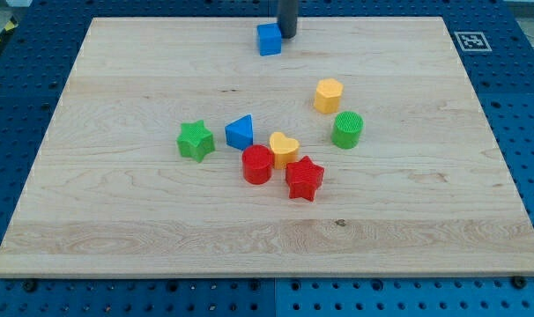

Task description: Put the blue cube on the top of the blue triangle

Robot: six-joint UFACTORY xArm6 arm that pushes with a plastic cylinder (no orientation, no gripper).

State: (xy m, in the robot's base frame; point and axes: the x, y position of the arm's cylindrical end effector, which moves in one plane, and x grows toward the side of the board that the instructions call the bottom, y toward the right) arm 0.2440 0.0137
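Observation:
The blue cube [269, 40] sits near the view's top edge of the wooden board [117, 202], a little right of centre. The blue triangle [240, 133] lies well below it, near the board's middle. My tip [287, 35] comes down from the view's top and stands right against the cube's right side, touching or nearly touching it.
A green star [196, 141] lies left of the triangle. A yellow heart [284, 148], a red cylinder [257, 165] and a red star [304, 179] cluster to its right and below. A yellow hexagon [329, 95] and a green cylinder [347, 130] lie further right.

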